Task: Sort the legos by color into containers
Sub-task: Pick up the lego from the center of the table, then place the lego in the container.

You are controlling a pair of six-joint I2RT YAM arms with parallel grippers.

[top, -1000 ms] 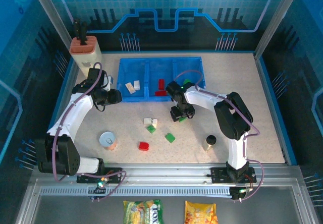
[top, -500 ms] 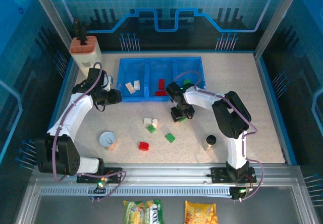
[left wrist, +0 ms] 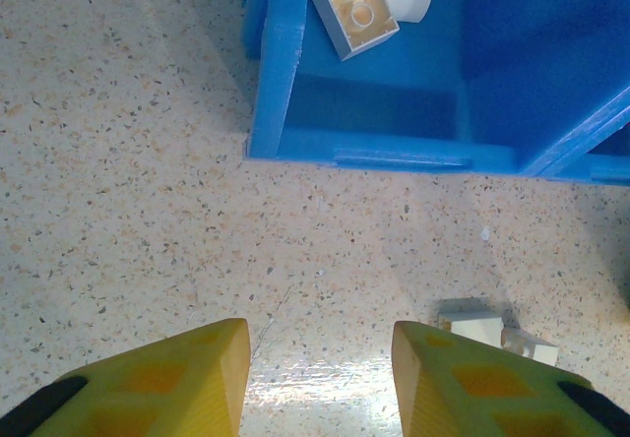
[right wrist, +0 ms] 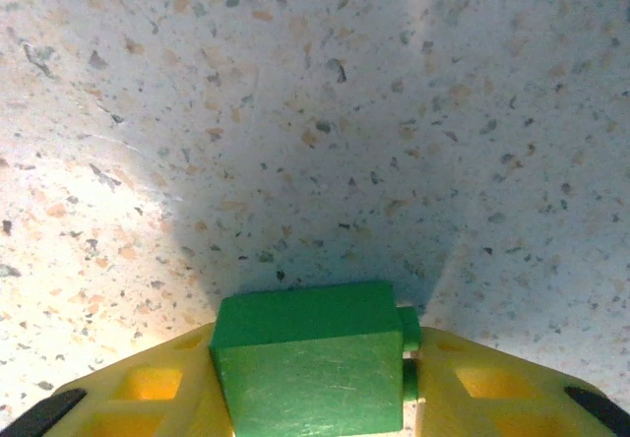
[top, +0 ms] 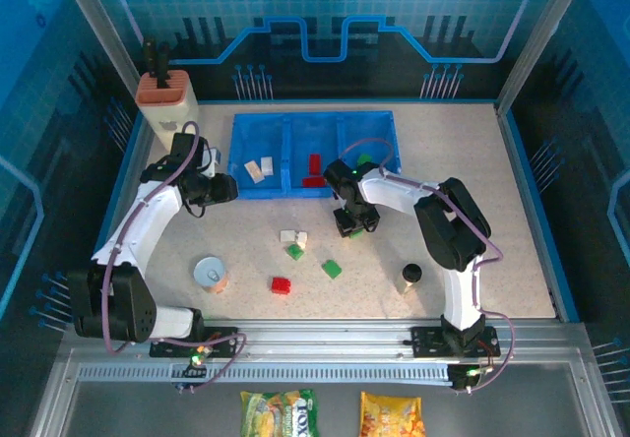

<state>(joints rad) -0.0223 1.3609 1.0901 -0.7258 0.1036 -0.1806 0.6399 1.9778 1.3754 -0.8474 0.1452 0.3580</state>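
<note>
One green brick (right wrist: 313, 368) is pinched between the right gripper's (top: 352, 222) yellow fingers, over the speckled table (top: 492, 211) just near of the blue tray (top: 258, 192). To do this well, I'd carry it clear of the near wall and release it low in the right compartment (top: 382, 137), where a green piece (top: 364, 159) already lies. The brick is glossy and faintly scuffed, with a stud on its right side. The left gripper (left wrist: 320, 378) hangs spread and empty by the tray's left compartment.

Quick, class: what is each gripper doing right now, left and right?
Left gripper: open, holding nothing.
Right gripper: closed on a green lego brick.
</note>
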